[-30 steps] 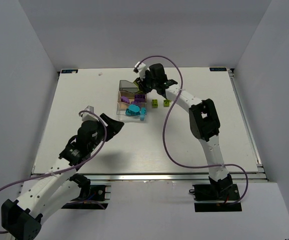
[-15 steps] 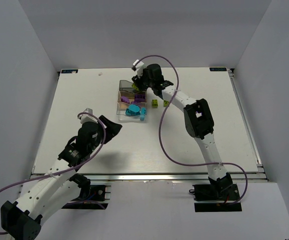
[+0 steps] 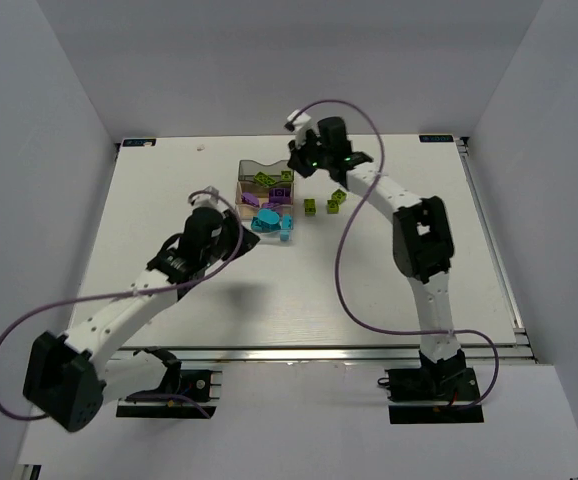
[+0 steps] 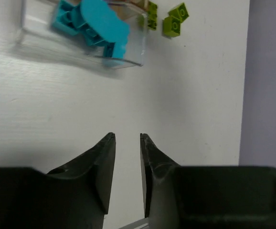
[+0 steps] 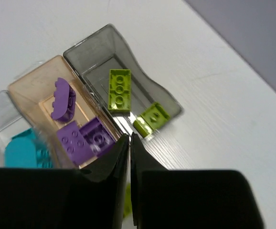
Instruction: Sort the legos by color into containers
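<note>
Three containers stand in a row: a smoky grey bin (image 5: 95,52) with two lime legos (image 5: 120,89), an amber bin (image 5: 33,93) with three purple legos (image 5: 73,141), and a clear bin (image 4: 33,38) with cyan legos (image 4: 97,24). Three lime legos (image 3: 310,206) (image 3: 337,200) lie loose on the table right of the bins. My right gripper (image 5: 129,137) hovers shut and empty over the near end of the grey and amber bins. My left gripper (image 4: 127,137) is short of the clear bin, its jaws a narrow gap apart with nothing between them.
The white table (image 3: 149,200) ends in a metal rail (image 3: 299,352) at the near edge and grey walls on the other sides. The right arm's purple cable (image 3: 344,270) loops over the table right of the bins.
The left arm has swung forward toward the clear bin and its jaws have narrowed. The right gripper has pulled back from over the grey bin and shut.
</note>
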Robot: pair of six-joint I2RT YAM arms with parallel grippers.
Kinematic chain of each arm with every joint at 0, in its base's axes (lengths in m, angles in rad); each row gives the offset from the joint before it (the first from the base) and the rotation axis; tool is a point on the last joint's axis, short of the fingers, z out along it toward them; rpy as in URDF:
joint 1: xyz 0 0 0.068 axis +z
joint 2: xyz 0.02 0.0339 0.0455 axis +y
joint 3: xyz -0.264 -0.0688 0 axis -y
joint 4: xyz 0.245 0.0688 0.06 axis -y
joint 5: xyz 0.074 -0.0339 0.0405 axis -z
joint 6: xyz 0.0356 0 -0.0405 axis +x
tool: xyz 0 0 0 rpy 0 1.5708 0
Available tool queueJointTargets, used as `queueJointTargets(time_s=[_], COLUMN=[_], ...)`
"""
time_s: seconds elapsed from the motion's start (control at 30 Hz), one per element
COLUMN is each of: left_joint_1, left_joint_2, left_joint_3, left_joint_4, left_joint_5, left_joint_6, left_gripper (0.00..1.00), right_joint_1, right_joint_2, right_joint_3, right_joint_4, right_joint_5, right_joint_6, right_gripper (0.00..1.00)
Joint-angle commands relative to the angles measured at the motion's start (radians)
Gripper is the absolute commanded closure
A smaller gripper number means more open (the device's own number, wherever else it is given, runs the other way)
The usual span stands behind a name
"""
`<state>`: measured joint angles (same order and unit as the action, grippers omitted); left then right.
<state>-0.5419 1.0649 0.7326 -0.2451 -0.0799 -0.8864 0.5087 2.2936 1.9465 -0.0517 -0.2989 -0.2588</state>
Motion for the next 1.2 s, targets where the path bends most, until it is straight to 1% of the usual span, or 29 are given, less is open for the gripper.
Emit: queueJointTargets(time_s=[0.0,0.03,0.07,0.1,0.13,0.17,0.2,0.23,0.27,0.33,0.37,0.4,0.43,0.47,0.5,0.6,0.73,0.83,1.0,1.03,1.07,1.17], left_joint_1=[-0.009,-0.016,-0.026,-0.041,-0.050,-0.059,-0.072,-0.078,-0.084,-0.101,-0.107,-0.122,-0.128,-0.133,-0.141,-0.151,-0.159,-0.161,-0.162,-0.161,-0.162,-0.162], left_joint_2=[0.156,0.206,0.307,0.358,0.412,0.516,0.567,0.617,0.707,0.792,0.834,0.912,0.950,0.987,1.056,1.141,1.243,1.280,1.323,1.333,1.357,1.395], left_joint_3=[0.141,0.227,0.275,0.324,0.428,0.480,0.531,0.626,0.667,0.749,0.836,0.884,0.933,1.029,1.077,1.226,1.329,1.381,1.392,1.409,1.419,1.473], left_joint_4=[0.079,0.072,0.063,0.037,0.018,0.000,-0.028,-0.042,-0.049,-0.069,-0.078,-0.107,-0.127,-0.143,-0.190,-0.259,-0.298,-0.333,-0.322,-0.326,-0.332,-0.350], left_joint_5=[0.098,0.115,0.114,0.109,0.094,0.094,0.095,0.094,0.091,0.040,0.031,0.014,-0.009,-0.045,-0.073,-0.182,-0.287,-0.345,-0.356,-0.353,-0.348,-0.342], left_joint_6=[0.110,0.150,0.170,0.190,0.222,0.240,0.256,0.276,0.282,0.297,0.305,0.314,0.329,0.337,0.346,0.377,0.412,0.414,0.429,0.432,0.432,0.434], left_gripper=[0.64,0.63,0.60,0.55,0.43,0.40,0.38,0.35,0.31,0.28,0.27,0.27,0.27,0.27,0.27,0.27,0.27,0.28,0.29,0.29,0.30,0.32], right_joint_1=[-0.145,-0.169,-0.192,-0.241,-0.266,-0.291,-0.338,-0.361,-0.398,-0.423,-0.433,-0.450,-0.458,-0.470,-0.475,-0.490,-0.498,-0.498,-0.498,-0.498,-0.525,-0.527], right_joint_2=[-0.242,-0.302,-0.327,-0.377,-0.402,-0.425,-0.475,-0.500,-0.523,-0.591,-0.609,-0.647,-0.664,-0.680,-0.706,-0.730,-0.734,-0.729,-0.723,-0.723,-0.723,-0.727], right_joint_3=[-0.059,-0.092,-0.156,-0.184,-0.214,-0.280,-0.315,-0.349,-0.416,-0.478,-0.510,-0.568,-0.595,-0.621,-0.664,-0.711,-0.727,-0.732,-0.739,-0.742,-0.744,-0.748], right_joint_4=[-0.037,-0.059,-0.075,-0.094,-0.112,-0.135,-0.142,-0.146,-0.157,-0.168,-0.169,-0.168,-0.163,-0.155,-0.143,-0.125,-0.119,-0.116,-0.116,-0.116,-0.117,-0.112], right_joint_5=[-0.189,-0.201,-0.224,-0.233,-0.247,-0.262,-0.291,-0.305,-0.342,-0.350,-0.358,-0.359,-0.361,-0.370,-0.373,-0.387,-0.402,-0.407,-0.414,-0.416,-0.416,-0.417], right_joint_6=[0.081,0.084,0.082,0.079,0.076,0.073,0.070,0.067,0.046,0.030,0.023,0.015,0.016,0.016,0.024,0.041,0.067,0.072,0.084,0.085,0.090,0.095], right_gripper=[0.91,0.87,0.70,0.59,0.53,0.39,0.34,0.30,0.25,0.24,0.24,0.23,0.23,0.24,0.24,0.24,0.24,0.24,0.24,0.24,0.24,0.24])
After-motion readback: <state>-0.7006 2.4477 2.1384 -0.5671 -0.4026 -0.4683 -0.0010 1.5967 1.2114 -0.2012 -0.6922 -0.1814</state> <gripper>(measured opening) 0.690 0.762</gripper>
